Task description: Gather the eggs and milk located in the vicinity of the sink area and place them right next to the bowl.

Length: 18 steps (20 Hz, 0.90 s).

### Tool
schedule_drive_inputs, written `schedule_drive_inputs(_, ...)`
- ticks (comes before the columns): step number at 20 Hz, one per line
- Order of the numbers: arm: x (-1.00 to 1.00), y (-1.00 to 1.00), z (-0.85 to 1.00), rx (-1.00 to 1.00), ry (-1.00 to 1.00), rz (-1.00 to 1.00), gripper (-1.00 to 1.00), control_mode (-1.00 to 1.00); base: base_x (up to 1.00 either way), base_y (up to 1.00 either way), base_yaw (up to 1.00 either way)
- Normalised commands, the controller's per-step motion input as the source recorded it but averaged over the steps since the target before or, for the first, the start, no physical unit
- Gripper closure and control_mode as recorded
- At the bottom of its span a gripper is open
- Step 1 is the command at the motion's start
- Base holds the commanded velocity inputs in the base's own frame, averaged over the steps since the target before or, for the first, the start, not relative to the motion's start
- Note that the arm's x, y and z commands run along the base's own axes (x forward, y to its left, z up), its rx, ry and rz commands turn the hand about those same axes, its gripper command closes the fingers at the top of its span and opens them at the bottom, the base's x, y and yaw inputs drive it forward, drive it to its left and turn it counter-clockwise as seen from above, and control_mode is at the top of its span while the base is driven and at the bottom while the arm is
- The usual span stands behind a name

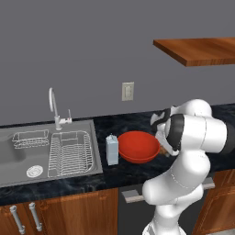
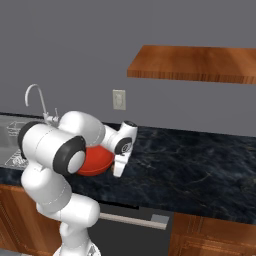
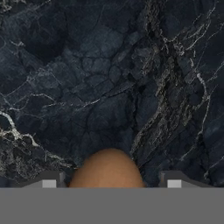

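Claw: claw (image 3: pixel 109 183) pointed down at the counter (image 3: pixel 109 78), fingertips spread wide on either side of an egg (image 3: pixel 107 168); a gap seemed to show on each side, so it looked released, not pinched.
Egg: sat centred between the two tips (image 3: pixel 49 180), low in the hand view; appeared to rest on the stone, though contact underneath was hidden.
Egg axis: rounded end pointed away from the hand camera, so its long axis looked to run across the line joining the tips.
Direction for next move: egg lay directly under the claw, so a straight lift away would probably clear it; a sideways drag could roll it.
Bowl: red bowl (image 1: pixel 138 147) stood on the counter just left of the wrist in the left base view; in the right base view it was partly hidden behind the arm (image 2: pixel 92 161).
Milk: carton (image 1: pixel 112 149) stood upright just beside the bowl, between it and the sink (image 1: pixel 18 153).
Arm: folded low over the counter, hand on the bowl's far side from the carton.
Materials: egg smooth, matte brown-orange, oval; counter dark glossy marble with pale veins; bowl glossy and shallow; carton white and pale blue, gabled; sink steel with wire racks.
Progress, judged: milk placed, this egg apparently just set down by the bowl.
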Motion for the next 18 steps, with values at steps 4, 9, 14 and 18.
schedule_drive_inputs(4,-0.12,0.08,-0.02,0.0,0.0,-0.04,-1.0,-1.0,0.0,0.0,0.0)
schedule_drive_inputs(9,-0.09,0.05,0.0,0.0,0.0,-0.05,-1.0,-1.0,0.0,0.0,0.0)
schedule_drive_inputs(14,-0.1,0.0,0.04,0.0,-0.03,-0.05,-1.0,-1.0,0.0,0.0,0.0)
schedule_drive_inputs(18,-0.01,0.0,0.18,0.0,-0.14,-0.03,-1.0,-1.0,0.0,0.0,0.0)
